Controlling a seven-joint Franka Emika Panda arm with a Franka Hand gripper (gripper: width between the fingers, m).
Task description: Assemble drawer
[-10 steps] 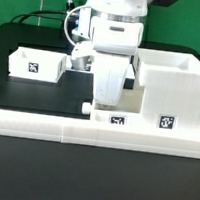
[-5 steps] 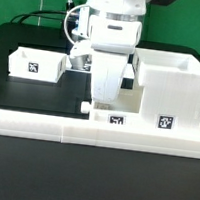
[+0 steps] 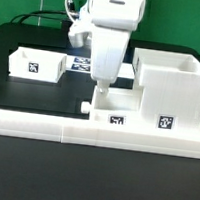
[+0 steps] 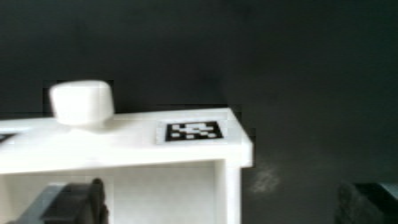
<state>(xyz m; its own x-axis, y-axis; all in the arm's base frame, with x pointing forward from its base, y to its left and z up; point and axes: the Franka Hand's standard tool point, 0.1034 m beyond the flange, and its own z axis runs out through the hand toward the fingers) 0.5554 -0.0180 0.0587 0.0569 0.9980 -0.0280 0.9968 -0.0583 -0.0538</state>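
Observation:
The large white drawer shell stands at the exterior view's right with its opening upward. A small white tray lies low to the left of it against the rail, its round knob pointing to the exterior view's left. In the wrist view the tray, its knob and a tag lie just below me. My gripper hangs above the tray's knob end. It is open in the wrist view, with its dark fingers wide apart and holding nothing. A second tray sits at the left.
The long low white rail runs across the middle of the table. The tabletop is black. Cables hang behind the arm at the back.
My gripper has lifted straight up from the tray's knob end, where it sat low half a second ago. The tray and shell have not moved.

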